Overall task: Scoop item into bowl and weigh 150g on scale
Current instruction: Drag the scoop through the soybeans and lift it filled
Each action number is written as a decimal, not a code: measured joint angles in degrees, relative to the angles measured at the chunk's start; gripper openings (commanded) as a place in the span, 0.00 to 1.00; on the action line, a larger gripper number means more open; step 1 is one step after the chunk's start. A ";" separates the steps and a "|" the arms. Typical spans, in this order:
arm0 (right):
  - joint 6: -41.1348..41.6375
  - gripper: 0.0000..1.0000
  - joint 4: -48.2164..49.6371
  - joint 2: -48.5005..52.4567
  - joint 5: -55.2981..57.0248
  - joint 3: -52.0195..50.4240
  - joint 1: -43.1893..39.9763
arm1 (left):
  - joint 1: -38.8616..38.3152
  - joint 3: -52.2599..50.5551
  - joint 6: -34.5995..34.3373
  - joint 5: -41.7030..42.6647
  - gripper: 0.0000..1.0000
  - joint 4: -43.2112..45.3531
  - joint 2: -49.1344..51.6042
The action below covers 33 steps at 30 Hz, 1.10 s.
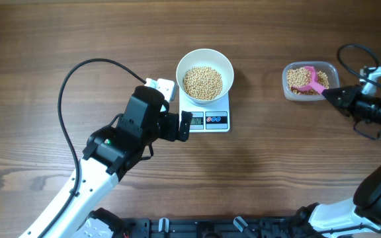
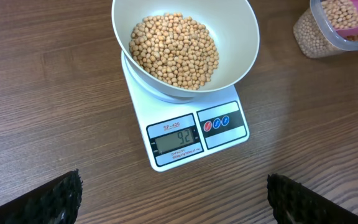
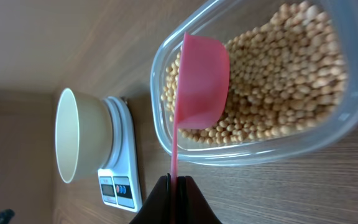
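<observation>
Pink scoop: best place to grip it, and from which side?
On the scoop, take the thin handle at its free end, from outside the tub, jaws across its flat faces, as the right gripper does now. The cup sits over the beans inside the tub; only the handle reaches past the rim.

Left arm [image 1: 121, 139], left of the scale [image 1: 211, 111]: white link, black wrist block, black cable [image 1: 98, 61] arcing off (tiny green light [image 1: 108, 140] too). Right arm [image 1: 366, 106], right of it: black wrist, white link, looped cable [image 1: 356, 45].
</observation>
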 measured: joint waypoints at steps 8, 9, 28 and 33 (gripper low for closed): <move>0.02 0.04 -2.21 0.00 -1.86 0.00 -6.51 | 0.00 0.00 0.00 0.00 1.00 0.02 0.00; 0.02 0.04 -2.58 0.00 -2.19 0.00 -6.97 | 0.00 0.00 0.00 0.00 1.00 0.00 0.02; 0.00 0.04 -5.84 0.02 -7.98 0.00 -7.67 | 0.00 0.00 0.00 0.00 1.00 0.00 0.00; -0.24 0.04 -5.86 0.02 -13.31 0.00 -7.67 | 0.00 0.00 0.00 0.00 1.00 0.00 0.00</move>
